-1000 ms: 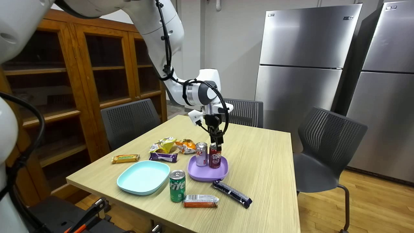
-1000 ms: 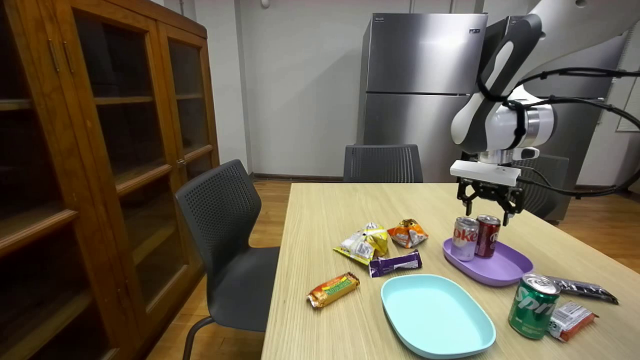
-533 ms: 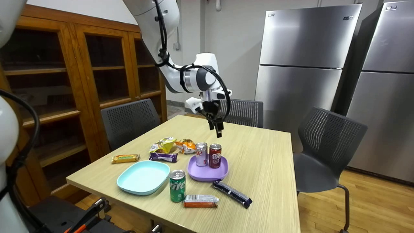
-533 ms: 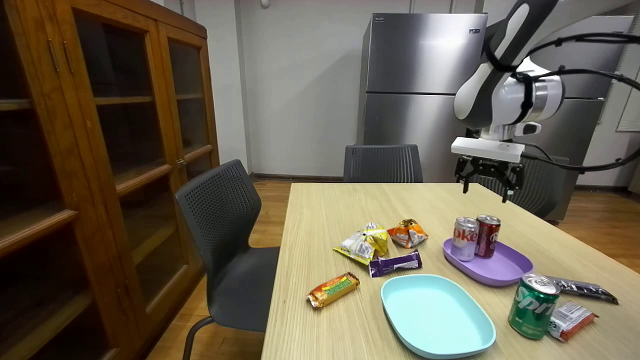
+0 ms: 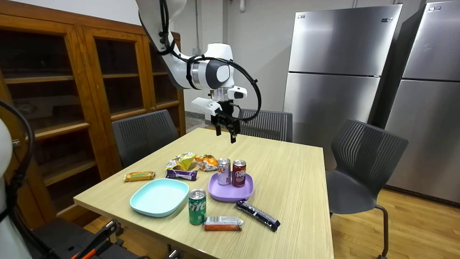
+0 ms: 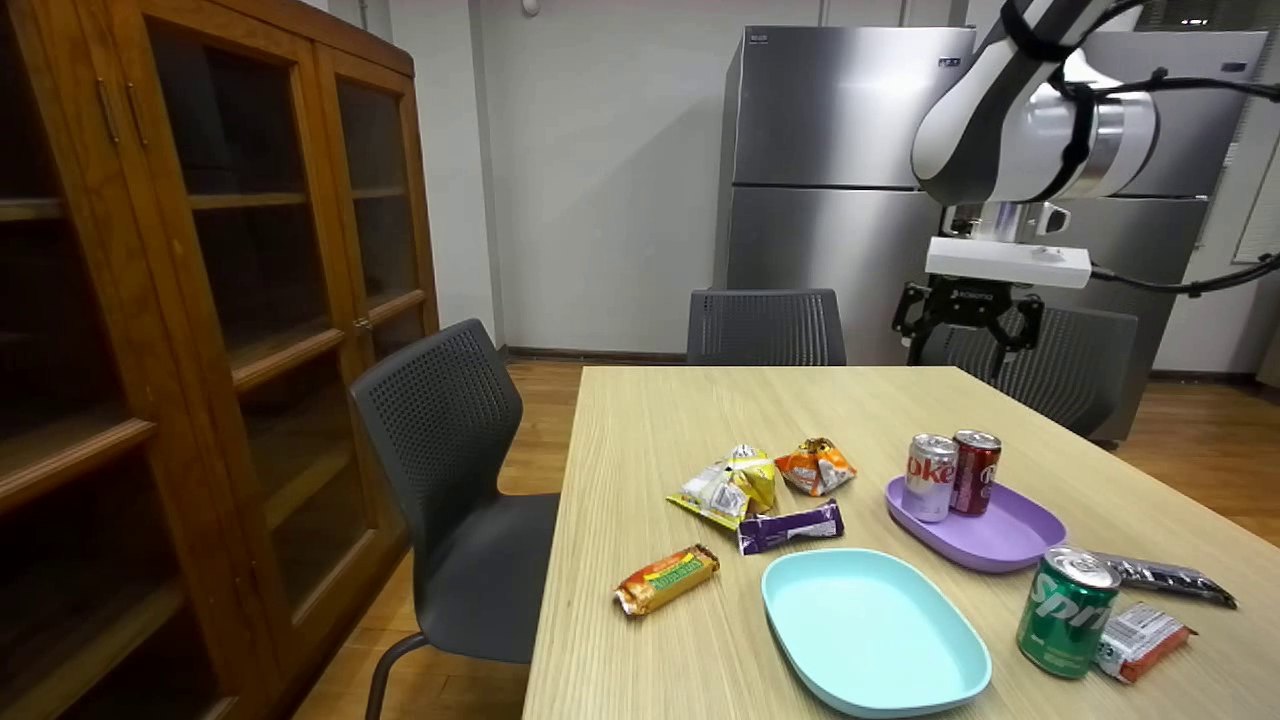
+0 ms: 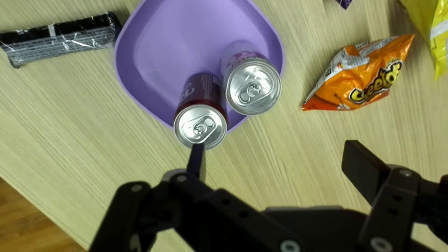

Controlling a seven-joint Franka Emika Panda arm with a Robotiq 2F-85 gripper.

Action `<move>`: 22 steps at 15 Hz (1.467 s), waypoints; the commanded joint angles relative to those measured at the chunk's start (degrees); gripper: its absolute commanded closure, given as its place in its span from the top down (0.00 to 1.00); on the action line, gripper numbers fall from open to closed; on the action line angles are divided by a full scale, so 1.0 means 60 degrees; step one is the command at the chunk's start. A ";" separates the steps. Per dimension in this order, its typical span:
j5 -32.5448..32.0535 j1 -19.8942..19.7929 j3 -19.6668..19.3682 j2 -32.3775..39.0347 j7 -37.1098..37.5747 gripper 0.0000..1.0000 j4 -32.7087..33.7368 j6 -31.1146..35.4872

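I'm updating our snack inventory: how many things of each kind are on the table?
Cans: 3 (silver can, red can, green can)
Plates: 2 (purple plate, turquoise plate)
Snack bags: 2 (yellow bag, orange bag)
Wrapped bars: 4 (gold bar, purple bar, black bar, white-and-red bar)
Total: 11

In purple rounded plastic tray [image 6: 1010, 540] — silver cylindrical metal can [image 6: 930, 482] beside dark-red cylindrical metal can [image 6: 977, 478] | Before the tray, in both exterior views — green cylindrical metal can [image 5: 197, 207]
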 commanded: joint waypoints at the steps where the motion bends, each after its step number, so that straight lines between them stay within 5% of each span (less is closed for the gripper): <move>1: 0.0322 -0.0735 0.0745 -0.0845 -0.2199 1.00 -0.0915 -0.0055; 5: 0.0356 -0.1216 0.1140 -0.1097 -0.4405 1.00 -0.1398 -0.0228; 6: 0.0122 -0.0918 0.0850 -0.0654 -0.3310 1.00 -0.0952 -0.0066; 22: 0.0203 -0.1174 0.1140 -0.1431 -0.4530 1.00 -0.2567 0.0299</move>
